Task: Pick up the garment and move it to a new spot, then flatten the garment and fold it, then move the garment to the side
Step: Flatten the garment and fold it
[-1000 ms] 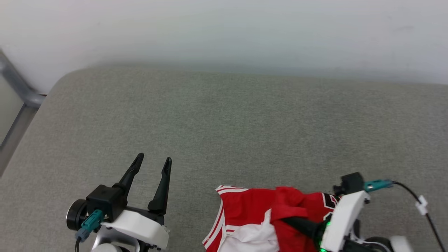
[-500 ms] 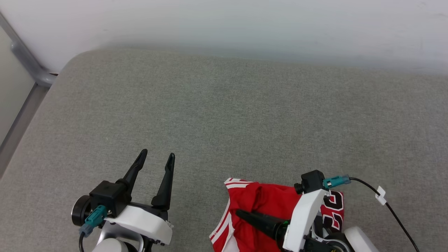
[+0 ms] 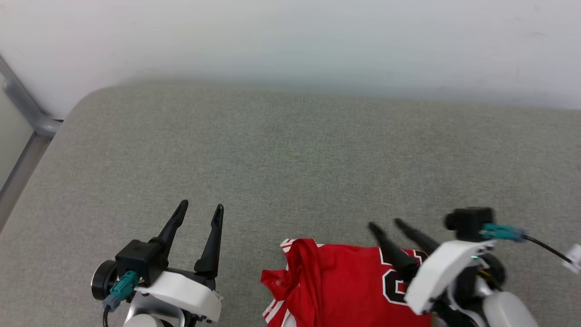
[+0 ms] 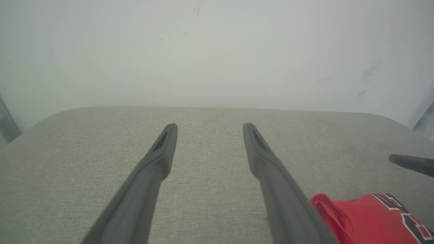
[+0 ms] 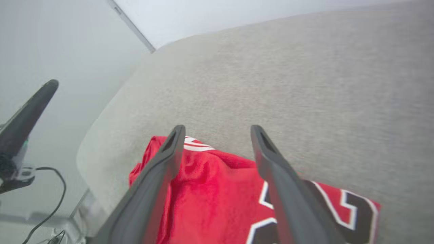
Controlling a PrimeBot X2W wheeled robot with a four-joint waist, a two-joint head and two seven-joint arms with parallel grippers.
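The right pincer [image 3: 386, 223] has let go. A second ago its dark fingers were pressed together on a bunch of red cloth; now they stand spread and lifted off the cloth, pointing toward the far edge of the grey fabric-covered pad [image 3: 290, 159]. In the right wrist view the right pincer [image 5: 218, 128] shows open air between its fingers, with nothing pinched.

The red jersey-style T-shirt with white-striped trim [image 3: 345, 286] lies on the pad at its near edge, right of the middle, and runs off the bottom of the head view. Its black, white-outlined numerals [image 3: 392, 284] now face up beside the right pincer, whereas a moment ago they were mostly covered. A raised ridge of bunched cloth runs along the shirt's left side.

The left pincer [image 3: 201, 205] stays where it was, spread and holding nothing, over bare pad just left of the shirt.

This looks like the end of the first step, with the shirt set down at its new spot. It is still rumpled, so flattening probably comes next, and the ridge on the left needs pulling out before any fold.
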